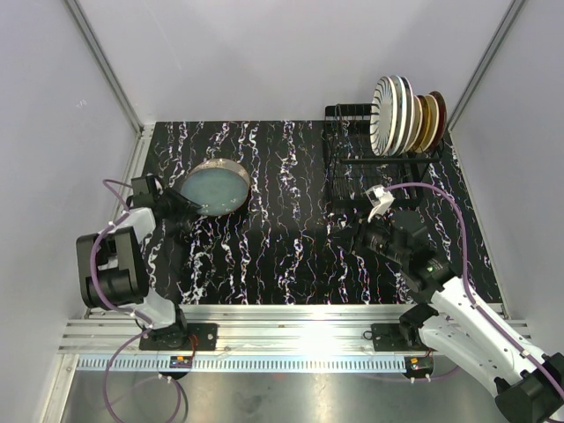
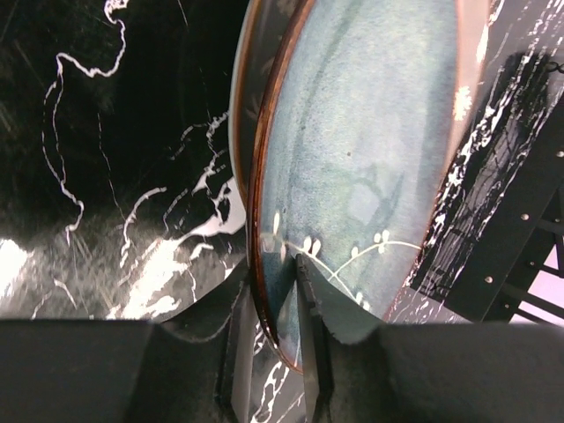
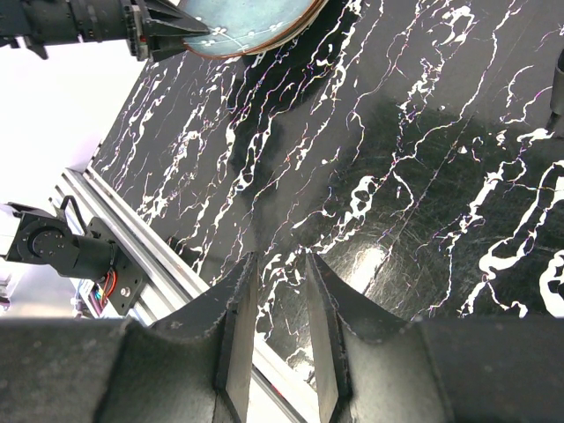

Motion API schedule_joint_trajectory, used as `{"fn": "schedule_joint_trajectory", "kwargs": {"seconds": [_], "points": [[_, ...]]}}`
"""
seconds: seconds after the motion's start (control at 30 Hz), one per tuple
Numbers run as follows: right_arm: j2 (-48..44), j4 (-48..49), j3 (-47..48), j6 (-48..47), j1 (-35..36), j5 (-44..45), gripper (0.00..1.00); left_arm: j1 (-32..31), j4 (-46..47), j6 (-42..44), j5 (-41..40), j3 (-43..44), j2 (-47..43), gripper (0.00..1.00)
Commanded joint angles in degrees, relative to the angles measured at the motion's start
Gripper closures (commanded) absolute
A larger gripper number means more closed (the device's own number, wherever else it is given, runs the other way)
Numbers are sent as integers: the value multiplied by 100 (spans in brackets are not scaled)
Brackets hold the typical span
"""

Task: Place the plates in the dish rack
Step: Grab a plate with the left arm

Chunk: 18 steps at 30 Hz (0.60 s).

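One blue-grey plate (image 2: 370, 159) (tilted) sits pinched in left end effector (image 2: 271, 295).

In the top view the black marbled desk (image 1: 282, 264) fills the middle. The black wire dish rack (image 1: 388, 159) stands at its upper right corner, with a row of round ceramic plates (image 1: 405, 115) on edge, side by side, in the rack's far end. The blue-grey round ceramic plate (image 1: 214, 188) is left of centre, well apart from the rack, its lower left rim between the fingers of the left tool (image 1: 183, 205). The right tool (image 3: 280, 264) hangs over bare desk just below the rack, right of centre, with nothing between its fingers.
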Motion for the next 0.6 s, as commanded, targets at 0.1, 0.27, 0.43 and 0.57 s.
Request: {"fn": "schedule_joint_trajectory", "kwargs": {"seconds": [0.1,0.27,0.43,0.57], "points": [[-51,100,84,1,62,91,65,-1,-267,186,102,189,-606,94],[-51,56,93,10,61,100,65,-1,-390,239,189,461,-659,100],[-95,21,111,36,61,108,64,-1,-478,336,242,620,-703,100],[-69,-6,137,54,62,100,65,-1,-487,371,146,717,-913,100]]}}
